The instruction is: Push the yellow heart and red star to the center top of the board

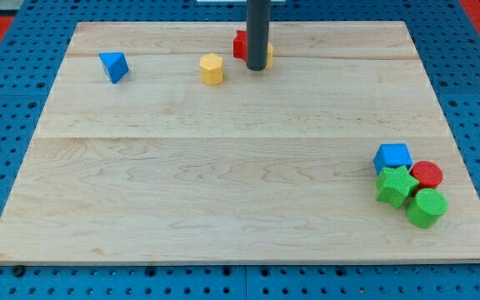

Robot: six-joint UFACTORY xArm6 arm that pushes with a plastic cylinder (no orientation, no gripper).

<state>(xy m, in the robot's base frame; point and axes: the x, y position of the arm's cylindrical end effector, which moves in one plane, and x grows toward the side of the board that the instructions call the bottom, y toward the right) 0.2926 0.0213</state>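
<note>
Tip point(257, 68) down on the table point(223, 183) at the view's top centre, directly in front of the red star point(239, 44); star partly hidden behind the rod, only its left side showing; sliver of yellow heart point(270, 53) peeking out at the rod's right, shape hard to make out; no hand on this rod, so nothing wide, narrow or held. Yellow hexagonal block point(212, 68) just left of the tip; blue triangular block point(114, 66) further left. Clustered at the view's bottom right: blue cube point(392, 156), red cylinder point(427, 174), green star point(395, 185), green cylinder point(427, 207), touching one another.
</note>
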